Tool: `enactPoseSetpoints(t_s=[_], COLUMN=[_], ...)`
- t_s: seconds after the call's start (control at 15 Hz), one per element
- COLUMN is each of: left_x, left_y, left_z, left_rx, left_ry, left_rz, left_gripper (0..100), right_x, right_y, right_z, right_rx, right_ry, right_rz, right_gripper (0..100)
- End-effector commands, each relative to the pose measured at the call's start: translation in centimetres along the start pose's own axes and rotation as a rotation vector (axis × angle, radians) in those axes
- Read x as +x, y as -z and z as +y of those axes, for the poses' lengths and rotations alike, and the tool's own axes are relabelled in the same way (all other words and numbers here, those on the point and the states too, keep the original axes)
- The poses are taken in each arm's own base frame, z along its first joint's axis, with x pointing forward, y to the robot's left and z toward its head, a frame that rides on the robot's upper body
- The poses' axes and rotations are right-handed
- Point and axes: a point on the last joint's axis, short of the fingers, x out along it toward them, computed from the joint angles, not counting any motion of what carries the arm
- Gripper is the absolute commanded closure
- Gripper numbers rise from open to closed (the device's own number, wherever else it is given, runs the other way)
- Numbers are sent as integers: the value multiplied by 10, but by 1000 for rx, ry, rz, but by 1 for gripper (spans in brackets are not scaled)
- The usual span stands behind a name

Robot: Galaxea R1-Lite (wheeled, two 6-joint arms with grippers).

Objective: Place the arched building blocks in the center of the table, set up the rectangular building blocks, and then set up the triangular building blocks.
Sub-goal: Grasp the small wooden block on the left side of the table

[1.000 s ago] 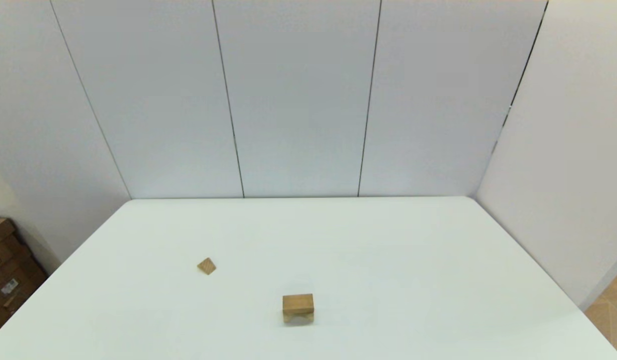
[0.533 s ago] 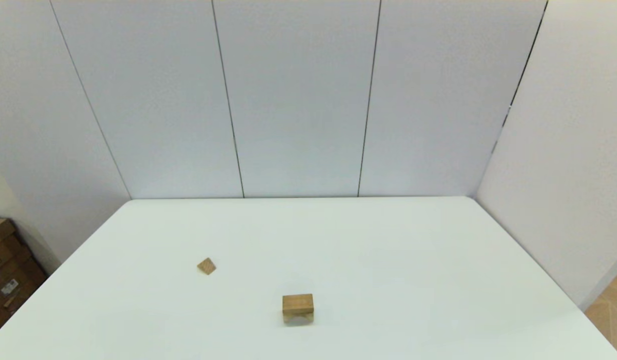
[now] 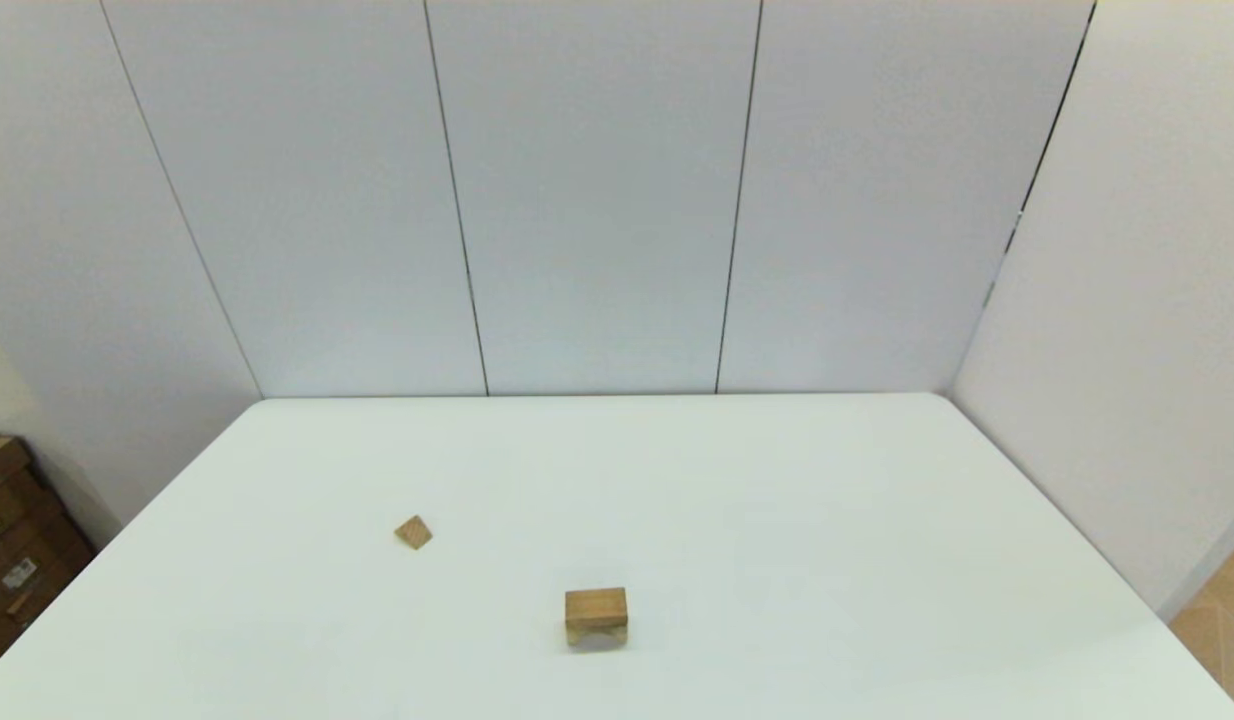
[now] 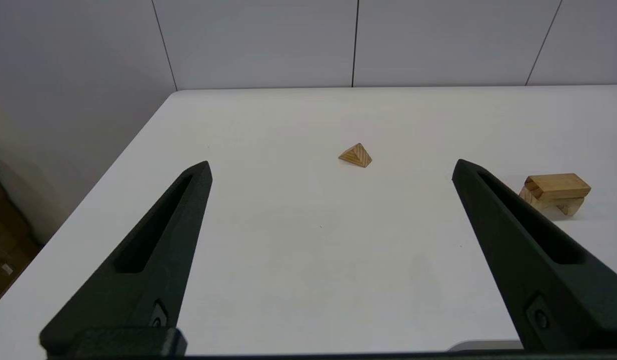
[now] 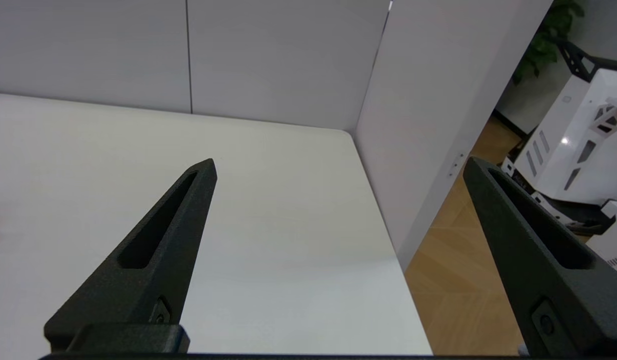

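The rectangular block (image 3: 596, 604) sits flat on top of the arched block (image 3: 597, 632), low in the head view and a bit left of the middle. In the left wrist view the pair shows at the right edge, the brick (image 4: 558, 186) resting on the arch (image 4: 552, 204), a little crooked. The triangular block (image 3: 413, 532) lies alone on the white table (image 3: 777, 520), up and to the left of the stack, well apart from it. In the left wrist view this wedge (image 4: 355, 155) is near the middle of the frame.

The left gripper (image 4: 331, 170) is held high and level with its fingers spread wide and nothing between them. The right gripper (image 5: 338, 167) is moving and turning toward the table's right side, also spread wide and empty. Neither arm shows in the head view.

The next job looks like picking up the wedge. The left gripper is nearer, so it should do it. The sloped faces may slip, so the fingers should squeeze the two flat ends. Then it should be set down gently, ridge up, in the middle of the brick. A hard bump could knock the crooked brick off the arch.
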Motion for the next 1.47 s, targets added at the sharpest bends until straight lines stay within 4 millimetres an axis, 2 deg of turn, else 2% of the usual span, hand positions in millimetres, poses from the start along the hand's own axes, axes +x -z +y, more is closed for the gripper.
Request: enactPoseSetpoints(t_s=[0.07, 0.47, 0.87, 1.47], left_x=[0, 0, 0, 0], left_y=[0, 0, 0, 0], left_z=[0, 0, 0, 0], left_rx=[0, 0, 0, 0], left_ry=[0, -1, 2, 0], left_rz=[0, 0, 0, 0], left_gripper=[0, 0, 0, 0], right_x=[2, 6, 4, 1], right_y=[20, 51, 73, 77], right_z=[4, 9, 13, 15], right_rx=[3, 112, 115, 105], right_ry=[0, -17, -24, -59], right_rz=[14, 83, 94, 58], right_gripper=[0, 0, 0, 0])
